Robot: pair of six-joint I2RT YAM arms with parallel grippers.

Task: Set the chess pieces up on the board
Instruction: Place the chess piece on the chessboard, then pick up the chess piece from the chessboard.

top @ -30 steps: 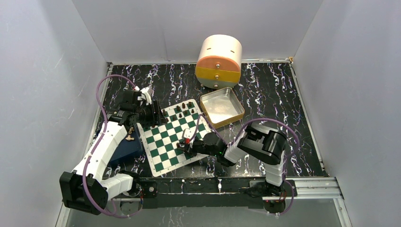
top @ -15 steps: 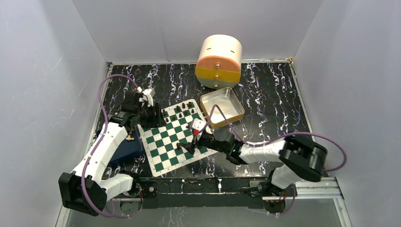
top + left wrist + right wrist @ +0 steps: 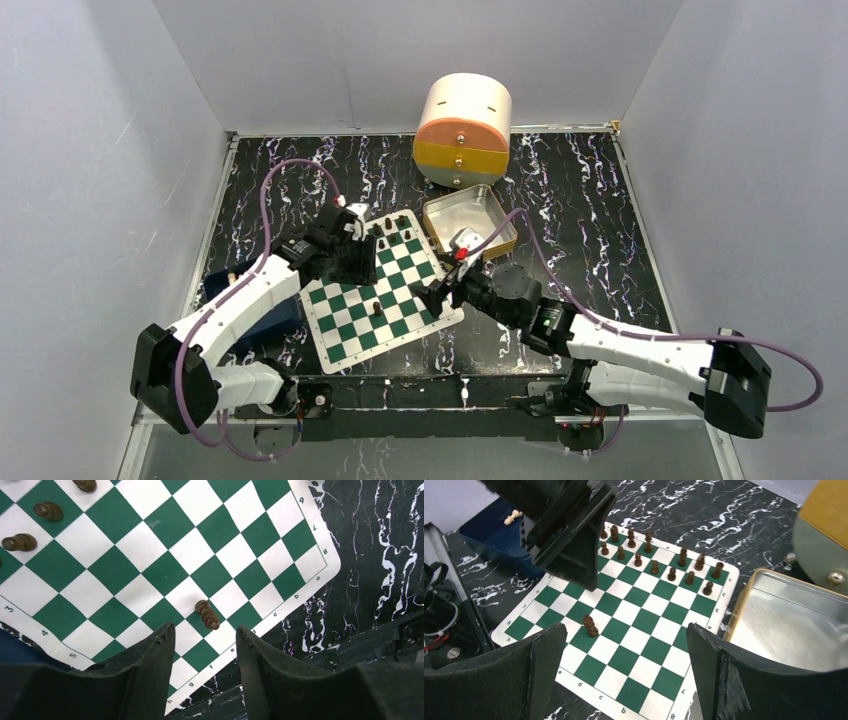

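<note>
Black tabletop [image 3: 600, 200] | board [image 3: 400, 322] sits mid-table, dark pieces [image 3: 654, 567] in far rows, one piece [image 3: 206, 615] alone | left jaws and right jaws apart, empty | next I'd lower left jaws around it.

Boxes on a black table [image 3: 600, 230]
Round box [image 3: 462, 130] at the back, shiny tin tray [image 3: 480, 210] just in front, blue box [image 3: 484, 540] far left.

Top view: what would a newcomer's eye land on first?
A lone piece stands on the near half of the board, apart from the rows of pieces along its far edge. The left gripper and the wide-open right gripper hover by the board. Behind the tin tray sits a round drawer unit.
</note>
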